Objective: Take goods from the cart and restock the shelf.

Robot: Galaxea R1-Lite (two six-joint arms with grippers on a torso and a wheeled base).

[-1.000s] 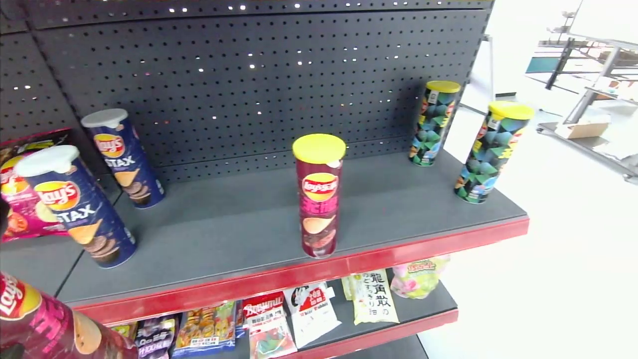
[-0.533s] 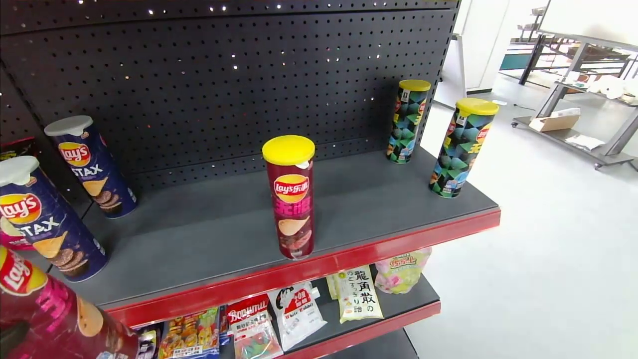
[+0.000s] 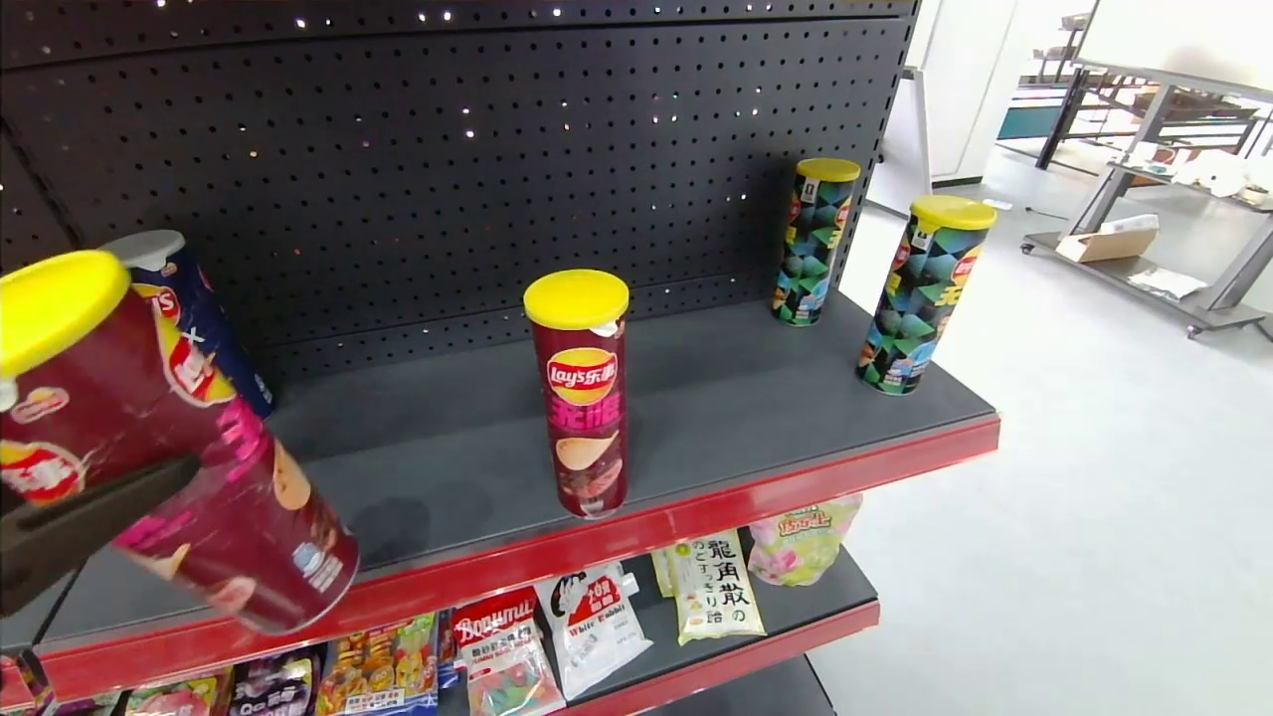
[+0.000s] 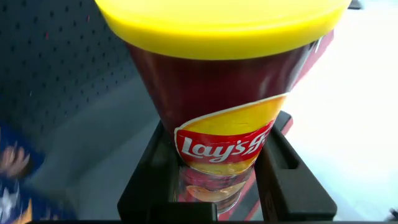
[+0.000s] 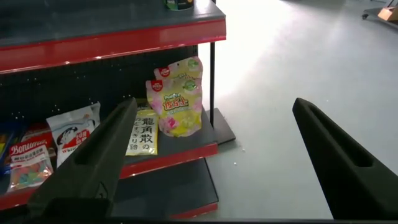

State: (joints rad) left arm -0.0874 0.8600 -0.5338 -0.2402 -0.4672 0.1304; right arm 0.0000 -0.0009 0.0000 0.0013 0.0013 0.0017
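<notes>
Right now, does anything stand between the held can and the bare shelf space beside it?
Nothing visible. The left gripper holds the maroon can tilted over the front of the shelf; the surface toward the standing can is bare. A blue can stands behind.

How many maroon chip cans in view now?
2. Held maroon can, tilted in the jaws of the left gripper at left front of the shelf; standing maroon can, upright, centre front edge. Others may hide behind the held one.

The held maroon can (image 3: 179, 438) hides most of the blue can (image 3: 149, 251) behind it, its own base blurred.
</notes>
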